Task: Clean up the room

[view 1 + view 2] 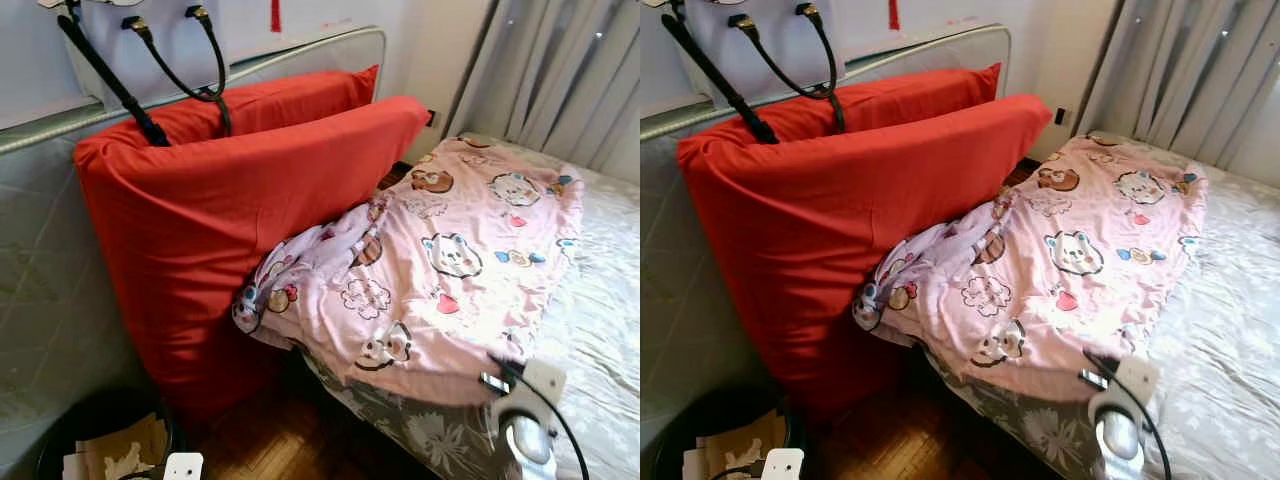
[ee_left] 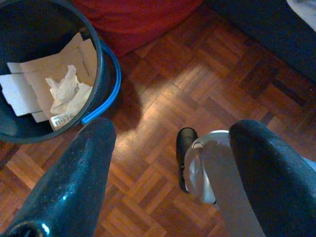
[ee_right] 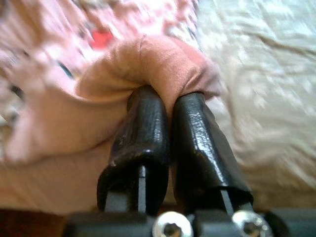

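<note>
Right gripper (image 3: 165, 106) fingers clamped on pink blanket (image 1: 450, 260) fold; left gripper (image 2: 170, 148) fingers apart.

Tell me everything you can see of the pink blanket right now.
The pink blanket is soft, thin-looking fabric printed with cartoon animal faces, flowers and hearts. It lies rumpled across the bed, over the pale floral bedspread. Its bunched corner hangs off the bed's side, against the big red cushion. At its near edge, the right gripper is shut on a fold of the fabric, which wraps over the fingertips.
</note>
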`<state>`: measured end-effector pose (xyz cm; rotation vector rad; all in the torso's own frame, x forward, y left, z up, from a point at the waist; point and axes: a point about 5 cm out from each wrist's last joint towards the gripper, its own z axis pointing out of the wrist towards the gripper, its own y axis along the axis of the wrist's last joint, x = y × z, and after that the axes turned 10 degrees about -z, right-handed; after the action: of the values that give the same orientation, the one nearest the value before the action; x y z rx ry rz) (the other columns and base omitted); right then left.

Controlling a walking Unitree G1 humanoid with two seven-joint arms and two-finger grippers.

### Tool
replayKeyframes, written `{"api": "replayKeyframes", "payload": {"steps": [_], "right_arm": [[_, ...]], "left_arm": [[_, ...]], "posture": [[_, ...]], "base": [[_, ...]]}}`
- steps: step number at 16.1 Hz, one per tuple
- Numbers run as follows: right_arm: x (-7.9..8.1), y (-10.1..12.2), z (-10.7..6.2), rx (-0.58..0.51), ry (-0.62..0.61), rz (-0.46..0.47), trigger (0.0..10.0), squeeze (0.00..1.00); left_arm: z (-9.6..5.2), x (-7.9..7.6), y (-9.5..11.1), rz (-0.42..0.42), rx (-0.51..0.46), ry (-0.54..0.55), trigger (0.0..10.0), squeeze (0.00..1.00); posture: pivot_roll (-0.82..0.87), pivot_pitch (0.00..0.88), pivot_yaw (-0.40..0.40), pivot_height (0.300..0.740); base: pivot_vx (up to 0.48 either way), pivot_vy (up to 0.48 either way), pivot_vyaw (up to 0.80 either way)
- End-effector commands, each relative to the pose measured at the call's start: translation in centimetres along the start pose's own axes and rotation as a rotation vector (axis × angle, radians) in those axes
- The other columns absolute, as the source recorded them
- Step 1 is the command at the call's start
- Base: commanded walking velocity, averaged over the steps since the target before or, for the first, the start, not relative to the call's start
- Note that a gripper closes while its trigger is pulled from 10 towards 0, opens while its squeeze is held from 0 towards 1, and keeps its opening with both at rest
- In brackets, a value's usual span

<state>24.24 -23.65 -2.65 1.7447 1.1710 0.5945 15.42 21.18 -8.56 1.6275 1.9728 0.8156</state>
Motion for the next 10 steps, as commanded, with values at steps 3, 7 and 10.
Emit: {"api": "replayKeyframes", "payload": {"steps": [3, 7, 10], "right_arm": [[-1.0, -2.9, -0.9, 0.137, -0.029, -0.060, 10.0, 0.00], [-1.8, -4.7, -1.6, 0.229, -0.019, -0.094, 10.0, 0.00], [-1.9, -5.0, -1.8, 0.247, -0.019, -0.089, 10.0, 0.00]], "left_arm": [[-0.2, -0.2, -0.6, 0.003, 0.018, -0.009, 10.0, 0.00], [-0.2, -0.4, -0.6, 0.010, 0.018, -0.015, 10.0, 0.00], [-0.2, -0.5, -0.6, 0.016, 0.017, -0.020, 10.0, 0.00]], "posture": [[0.07, 0.000, -0.086, 0.740], [0.07, 0.000, -0.088, 0.740], [0.07, 0.000, -0.088, 0.740]], "base": [[0.000, 0.000, 0.00], [0.000, 0.000, 0.00], [0.000, 0.000, 0.00]]}}
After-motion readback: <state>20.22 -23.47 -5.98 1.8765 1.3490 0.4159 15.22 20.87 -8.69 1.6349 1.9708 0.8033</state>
